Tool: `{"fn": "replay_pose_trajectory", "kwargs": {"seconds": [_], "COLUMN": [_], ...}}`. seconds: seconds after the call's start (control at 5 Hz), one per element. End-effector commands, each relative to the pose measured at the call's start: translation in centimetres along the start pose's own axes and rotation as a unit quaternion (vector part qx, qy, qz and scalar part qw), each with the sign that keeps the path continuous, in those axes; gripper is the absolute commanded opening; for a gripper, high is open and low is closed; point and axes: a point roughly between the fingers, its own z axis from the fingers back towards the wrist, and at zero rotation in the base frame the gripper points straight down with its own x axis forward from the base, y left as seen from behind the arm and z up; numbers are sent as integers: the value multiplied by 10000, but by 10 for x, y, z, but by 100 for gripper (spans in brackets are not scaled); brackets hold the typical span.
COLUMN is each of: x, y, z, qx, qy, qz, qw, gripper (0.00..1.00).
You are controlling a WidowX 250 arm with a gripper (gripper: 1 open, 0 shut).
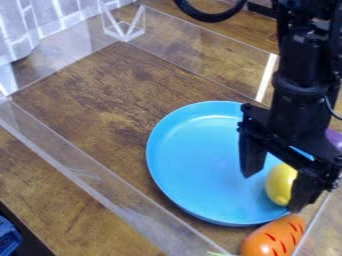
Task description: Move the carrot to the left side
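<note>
The carrot (273, 240), orange with dark grooves, lies at the bottom edge of the view, just outside the blue plate (181, 150) on its near right side. My gripper (281, 174) points down over the plate's right part, open, its two black fingers (251, 160) standing on either side of a yellow lemon (282, 186) that rests on the plate. The carrot is below and apart from the gripper, with nothing holding it. Its leafy top is cut off by the frame edge.
A clear plastic wall (94, 175) rings the wooden table (120, 95). Something purple (335, 140) peeks out behind the arm at the right edge. A clear stand (123, 20) sits at the back.
</note>
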Motion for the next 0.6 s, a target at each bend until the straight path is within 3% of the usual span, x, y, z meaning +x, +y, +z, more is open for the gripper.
{"fn": "replay_pose_trajectory", "kwargs": {"seconds": [0.0, 0.4], "x": [8, 11], "y": [1, -2], "z": [22, 21], "qx": [-26, -53], "qy": [-496, -637], "qz": [-7, -39], "qw": [9988, 9979], "gripper": [100, 100]}}
